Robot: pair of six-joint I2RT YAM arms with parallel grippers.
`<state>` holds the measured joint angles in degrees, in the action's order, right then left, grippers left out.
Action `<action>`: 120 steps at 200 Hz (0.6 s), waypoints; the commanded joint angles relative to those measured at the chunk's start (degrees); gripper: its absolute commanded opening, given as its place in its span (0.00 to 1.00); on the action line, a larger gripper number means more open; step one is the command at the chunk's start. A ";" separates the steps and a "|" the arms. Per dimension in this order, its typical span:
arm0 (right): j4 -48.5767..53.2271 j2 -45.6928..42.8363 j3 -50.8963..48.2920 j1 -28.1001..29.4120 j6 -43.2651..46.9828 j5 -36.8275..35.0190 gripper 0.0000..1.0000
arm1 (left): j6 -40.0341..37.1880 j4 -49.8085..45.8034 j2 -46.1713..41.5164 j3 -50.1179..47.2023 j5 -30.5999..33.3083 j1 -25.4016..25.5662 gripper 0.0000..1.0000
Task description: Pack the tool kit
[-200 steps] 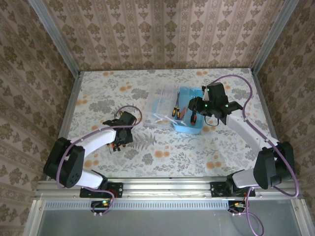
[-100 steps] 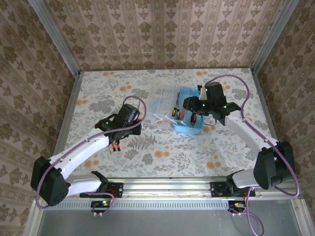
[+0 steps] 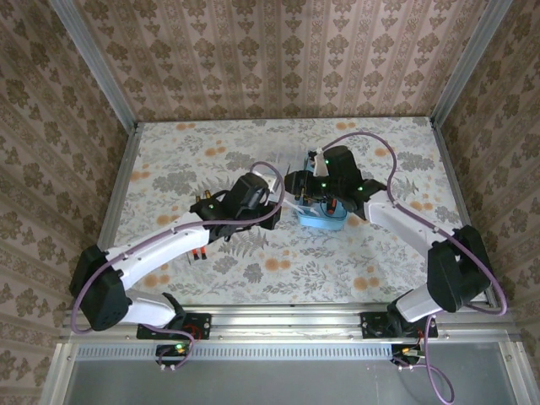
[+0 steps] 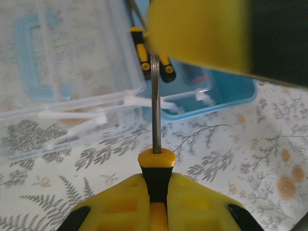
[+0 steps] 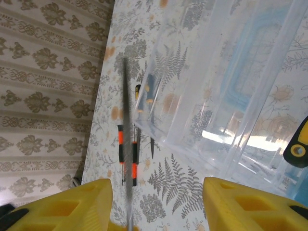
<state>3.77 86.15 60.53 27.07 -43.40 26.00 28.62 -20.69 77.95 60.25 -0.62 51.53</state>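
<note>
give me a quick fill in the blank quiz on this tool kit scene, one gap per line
1. The left gripper is ___ on a screwdriver.
2. The right gripper is ___.
3. The carry handle on the clear lid of the case is ___ in colour.
4. The second screwdriver, lying on the table, has an orange and ___ grip.

Missing words: shut; open; blue; black

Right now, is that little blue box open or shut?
Open. The clear lid lies swung back flat on the table beside the blue tray, and screwdriver handles show inside.
</note>
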 commanded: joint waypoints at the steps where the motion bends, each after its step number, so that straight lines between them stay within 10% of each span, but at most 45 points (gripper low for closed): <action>1: -2.39 1.85 2.70 0.35 -1.15 1.26 0.49 | -0.78 2.03 0.83 2.61 -2.12 0.88 0.00; 57: -4.51 3.26 2.37 0.44 -2.31 2.94 0.00 | -0.72 2.82 2.86 3.62 -2.89 1.20 0.07; 91: -2.45 2.05 2.81 -0.35 -1.45 0.10 0.00 | -0.96 1.90 3.19 4.96 -1.89 1.05 0.57; 120: -0.52 1.81 4.58 -4.89 -0.14 -0.09 0.00 | -1.77 -0.31 0.04 5.36 -1.00 0.00 0.61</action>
<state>1.06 88.99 61.93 25.98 -45.21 27.31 28.23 -19.66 80.93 63.79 -2.59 52.12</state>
